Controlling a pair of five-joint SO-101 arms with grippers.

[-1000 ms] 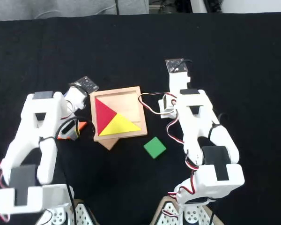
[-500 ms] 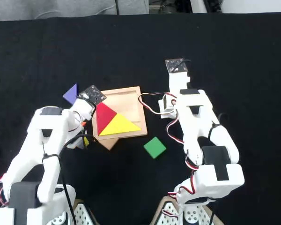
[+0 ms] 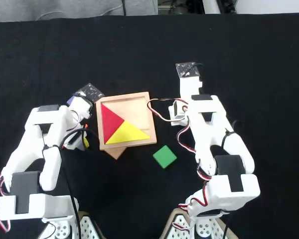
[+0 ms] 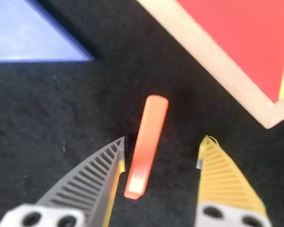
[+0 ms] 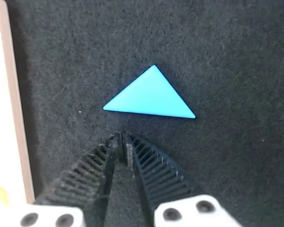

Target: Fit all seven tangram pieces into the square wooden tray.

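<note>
The square wooden tray (image 3: 139,98) holds a red triangle (image 3: 109,121) and a yellow triangle (image 3: 128,133). My left gripper (image 4: 163,139) is open just off the tray's left side (image 3: 83,139). A thin orange piece (image 4: 146,146) stands on edge between its fingers, close to the grey one. A purple triangle (image 4: 33,35) lies just beyond it, and the tray corner (image 4: 255,109) is close by. My right gripper (image 5: 122,138) is shut on nothing, right in front of a cyan triangle (image 5: 151,97) on the cloth beside the tray's edge (image 5: 12,94).
A green square (image 3: 165,156) lies on the black cloth in front of the tray's right corner. A tan piece (image 3: 115,152) sticks out from under the tray's near left corner. The right arm (image 3: 209,134) stands along the tray's right side.
The left arm swung in toward the tray, uncovering the purple triangle, then drew back to the left over it. The right arm and the pieces in the tray kept still.
</note>
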